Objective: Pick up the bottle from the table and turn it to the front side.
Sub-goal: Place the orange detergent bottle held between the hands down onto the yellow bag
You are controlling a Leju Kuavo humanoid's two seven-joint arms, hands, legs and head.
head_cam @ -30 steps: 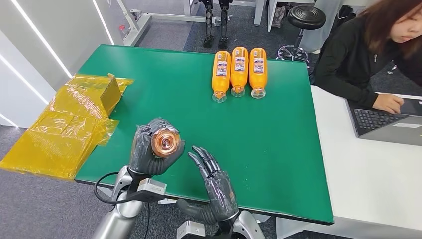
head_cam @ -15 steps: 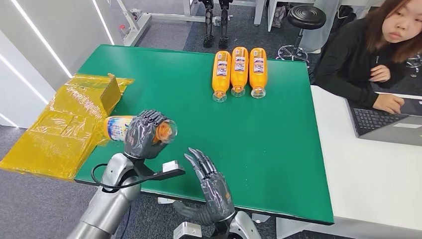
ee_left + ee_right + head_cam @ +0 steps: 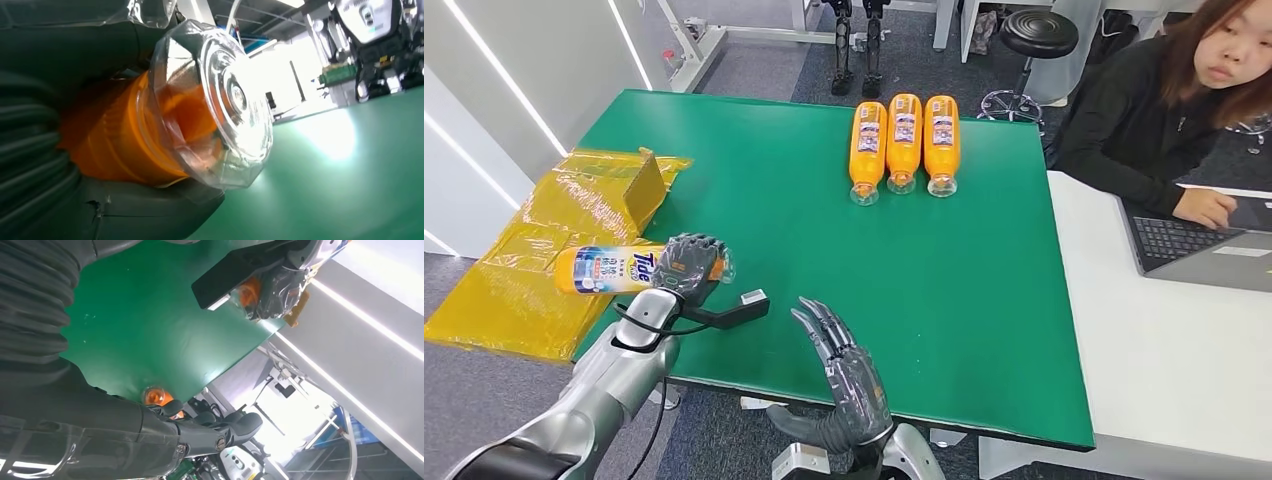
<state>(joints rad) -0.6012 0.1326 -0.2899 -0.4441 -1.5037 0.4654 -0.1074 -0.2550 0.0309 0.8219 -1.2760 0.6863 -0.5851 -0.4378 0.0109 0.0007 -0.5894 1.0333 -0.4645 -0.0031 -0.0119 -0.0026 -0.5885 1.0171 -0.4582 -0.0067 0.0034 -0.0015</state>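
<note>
One bottle [image 3: 614,269] sideways in left hand [image 3: 689,268] above green table [image 3: 984,290] edge.

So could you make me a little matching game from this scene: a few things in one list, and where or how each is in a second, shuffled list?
Things:
1. left hand
2. right hand
3. three orange bottles
4. laptop

Places or states:
A. lying side by side at the far edge of the green table
B. on the white desk, in front of a person
C. grips a bottle lying sideways
D. fingers apart, holding nothing

Pairs: 1-C, 2-D, 3-A, 4-B
</note>
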